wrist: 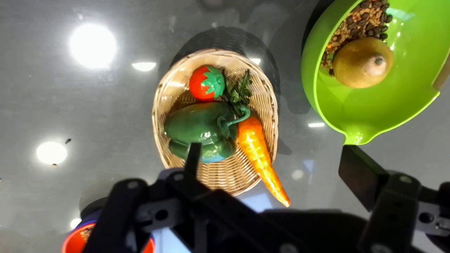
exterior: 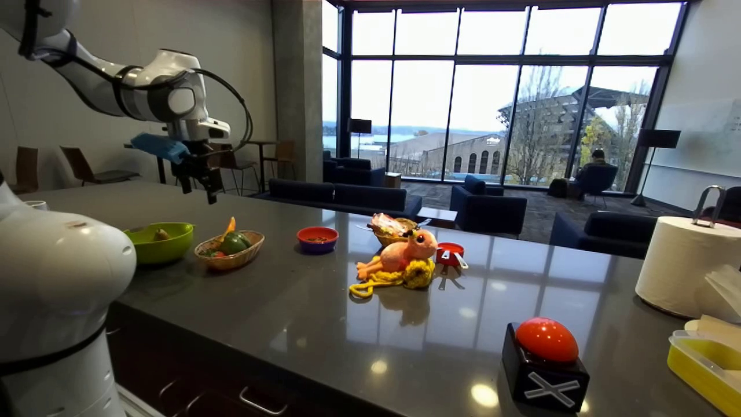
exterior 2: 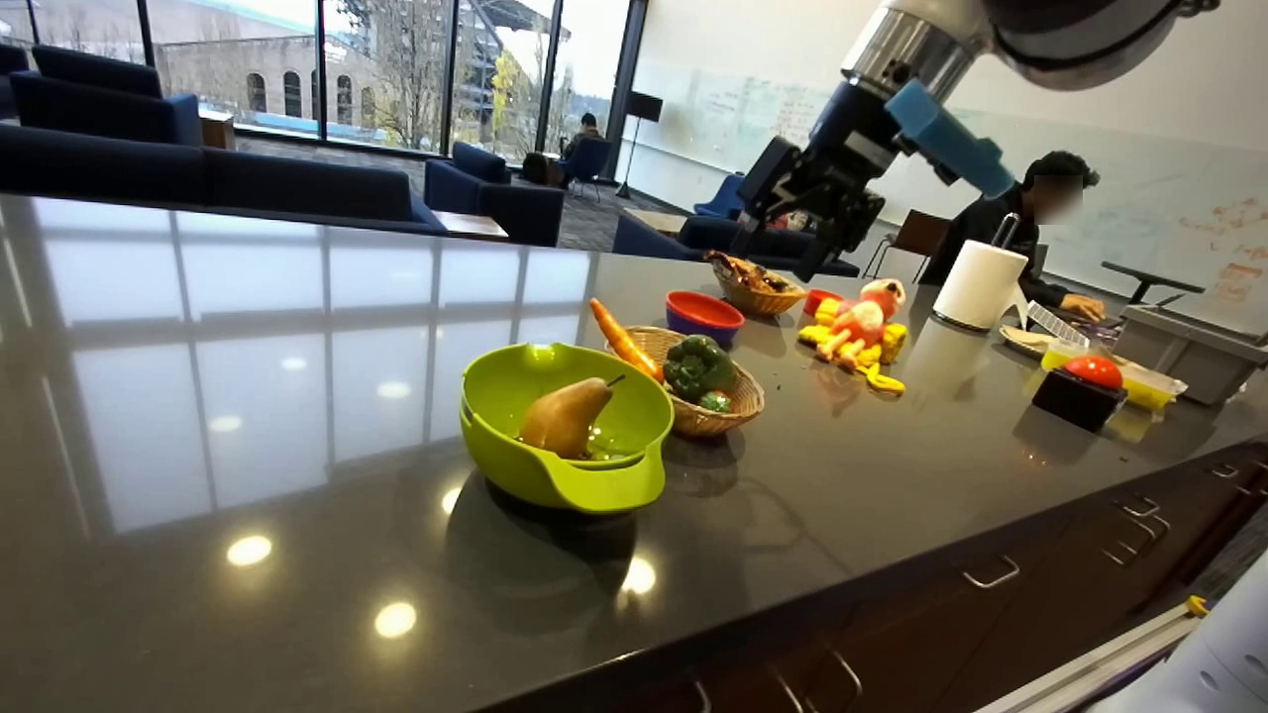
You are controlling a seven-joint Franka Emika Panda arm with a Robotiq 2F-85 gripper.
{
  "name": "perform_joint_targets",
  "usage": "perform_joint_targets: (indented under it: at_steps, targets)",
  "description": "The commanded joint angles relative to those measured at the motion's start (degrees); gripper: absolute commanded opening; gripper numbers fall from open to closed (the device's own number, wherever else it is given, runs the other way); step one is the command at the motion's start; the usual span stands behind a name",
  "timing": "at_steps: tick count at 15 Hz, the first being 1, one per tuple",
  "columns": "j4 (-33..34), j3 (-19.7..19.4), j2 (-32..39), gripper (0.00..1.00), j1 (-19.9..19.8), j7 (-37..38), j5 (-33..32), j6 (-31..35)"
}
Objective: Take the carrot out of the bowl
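Note:
The orange carrot [wrist: 258, 153] lies in a shallow tan wicker bowl [wrist: 221, 177], its tip sticking out past the rim. The carrot also shows in both exterior views [exterior: 229, 227] [exterior 2: 624, 340], slanting up out of the wicker bowl [exterior: 234, 262] [exterior 2: 715, 424]. A green pepper [wrist: 200, 128] and a red tomato-like piece [wrist: 203, 83] lie beside it; the pepper's stem crosses the carrot's thick end. My gripper [wrist: 276, 163] is open and empty, fingers wide apart. In both exterior views the gripper [exterior: 200, 190] [exterior 2: 783, 248] hangs well above the counter, touching nothing.
A lime-green bowl [exterior: 173, 243] with a pear stands close beside the wicker bowl. A red and purple bowl [exterior: 317, 244] stands on its other side. Farther off are a pink toy [exterior: 399, 255], another wicker basket [exterior 2: 758, 297], a red button box [exterior: 547, 341] and a paper roll [exterior: 674, 266].

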Motion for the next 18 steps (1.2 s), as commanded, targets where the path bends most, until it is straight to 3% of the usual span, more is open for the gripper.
perform_joint_targets:
  at_steps: [1,5,10,18]
  targets:
    - [3.7,0.1,8.8,1.00,1.7,-3.8,-1.3,6.1]
    - [8.0,-0.1,17.2,1.00,2.4,-8.4,-4.6,10.8]
    - [14.5,-1.6,25.3,1.00,2.0,-16.0,-9.1,11.2]
    - [21.3,-1.8,33.7,1.00,0.9,-28.4,-6.4,11.8]
